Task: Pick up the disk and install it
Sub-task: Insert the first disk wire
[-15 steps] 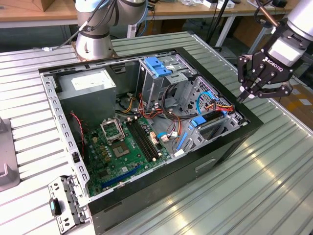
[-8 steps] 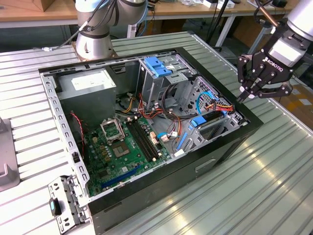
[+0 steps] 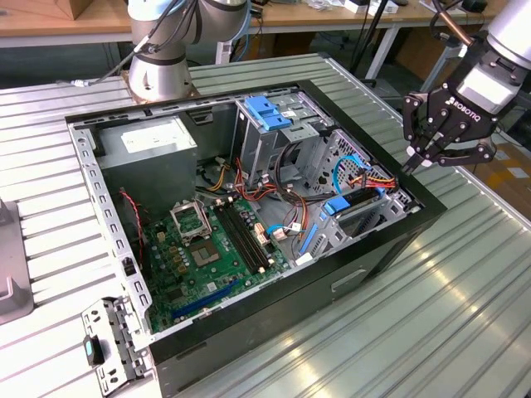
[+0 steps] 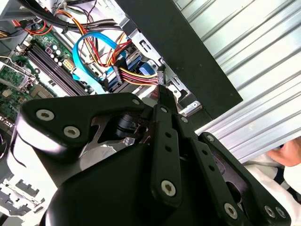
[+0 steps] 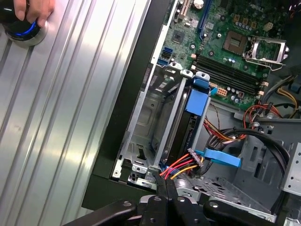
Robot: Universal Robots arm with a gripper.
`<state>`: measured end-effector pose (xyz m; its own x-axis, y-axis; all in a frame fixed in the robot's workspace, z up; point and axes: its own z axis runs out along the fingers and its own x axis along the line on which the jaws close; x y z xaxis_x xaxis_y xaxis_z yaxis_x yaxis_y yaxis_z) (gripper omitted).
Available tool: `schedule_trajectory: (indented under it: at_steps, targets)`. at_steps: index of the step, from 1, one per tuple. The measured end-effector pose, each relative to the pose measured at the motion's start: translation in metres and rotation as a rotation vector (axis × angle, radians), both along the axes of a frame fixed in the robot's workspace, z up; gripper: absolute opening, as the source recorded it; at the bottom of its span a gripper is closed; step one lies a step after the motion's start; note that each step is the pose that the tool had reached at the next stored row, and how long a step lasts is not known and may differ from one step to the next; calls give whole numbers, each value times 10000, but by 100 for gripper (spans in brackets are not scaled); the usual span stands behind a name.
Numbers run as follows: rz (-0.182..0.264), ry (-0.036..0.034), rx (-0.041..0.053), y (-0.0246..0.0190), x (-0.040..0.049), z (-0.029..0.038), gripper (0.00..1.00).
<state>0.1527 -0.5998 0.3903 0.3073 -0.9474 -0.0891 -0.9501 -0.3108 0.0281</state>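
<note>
Pincer (image 3: 412, 162): black, fingers pressed together on nothing, tip poised at the rim of the open black computer case (image 3: 390, 240) on the ribbed metal surface (image 3: 465, 315).

Disk (image 5: 195, 110): dark flat drive in bright blue plastic carrier, seated upright in the grey metal bay (image 5: 155, 136), off to the side of the tip, bundle of coloured cables (image 5: 181, 167) at its end.

Step, judged: install stage, drive already in the bay. Next move calls for careful handling beside the cables.
</note>
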Motion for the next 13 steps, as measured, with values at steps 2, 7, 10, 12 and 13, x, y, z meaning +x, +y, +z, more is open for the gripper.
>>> schedule_trajectory:
  at_steps: [2,7,10,12,13]
  targets:
    - [82,0,0,0,0,0,10]
    - [217,0,0,0,0,0,10]
    - [278,0,0,0,0,0,10]
    - [324,0,0,0,0,0,10]
    - [344,0,0,0,0,0,10]
